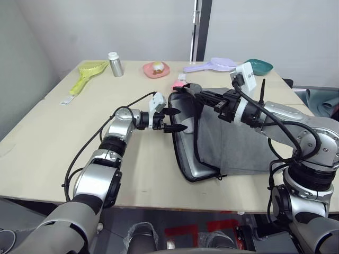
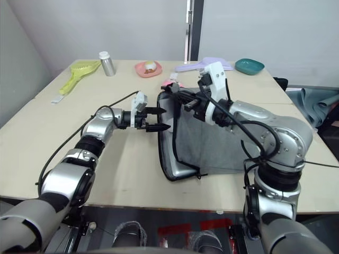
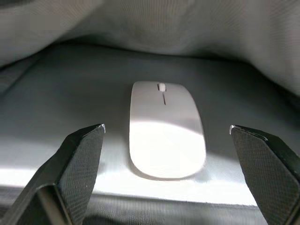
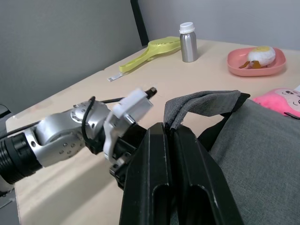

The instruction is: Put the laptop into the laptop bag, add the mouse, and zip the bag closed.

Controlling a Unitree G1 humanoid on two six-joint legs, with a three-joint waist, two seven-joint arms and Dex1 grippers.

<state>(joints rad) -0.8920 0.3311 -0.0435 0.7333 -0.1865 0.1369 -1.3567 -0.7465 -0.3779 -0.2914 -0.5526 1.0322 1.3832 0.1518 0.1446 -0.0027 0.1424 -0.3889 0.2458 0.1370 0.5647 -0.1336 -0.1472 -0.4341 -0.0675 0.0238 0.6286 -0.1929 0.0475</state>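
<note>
The bag (image 1: 233, 143) lies on the right half of a pale wooden table (image 1: 47, 143), its zipped edge undone and its mouth gaping toward the robot's left. The upper flap is lifted clear of the lower one by the right gripper (image 1: 197, 95), whose two black fingers are pressed together on its grey fabric edge. In the right wrist view the fabric edge folds over just above those closed fingers. Through the opening shows the silver-grey edge of the laptop (image 1: 198, 170), already lying flat inside the bag. On top of it rests the mouse (image 3: 166, 129), white and oval, its scroll wheel pointing deeper into the bag, grey lining sagging above it.

The left gripper (image 1: 176, 120) hovers at the bag's mouth, fingers spread wide and holding nothing. In the left wrist view its two tips stand on either side of the mouse, neither touching it.

Along the far edge of the table stand a yellow-green scoop (image 1: 86, 75), a small metal bottle (image 1: 115, 64) with a white cap, a pink dish (image 1: 157, 69) with a small toy in it, a lilac brush (image 1: 212, 65) and a teal bowl (image 1: 258, 66). A pink plush toy (image 1: 180, 84) sits just behind the bag's far corner.
</note>
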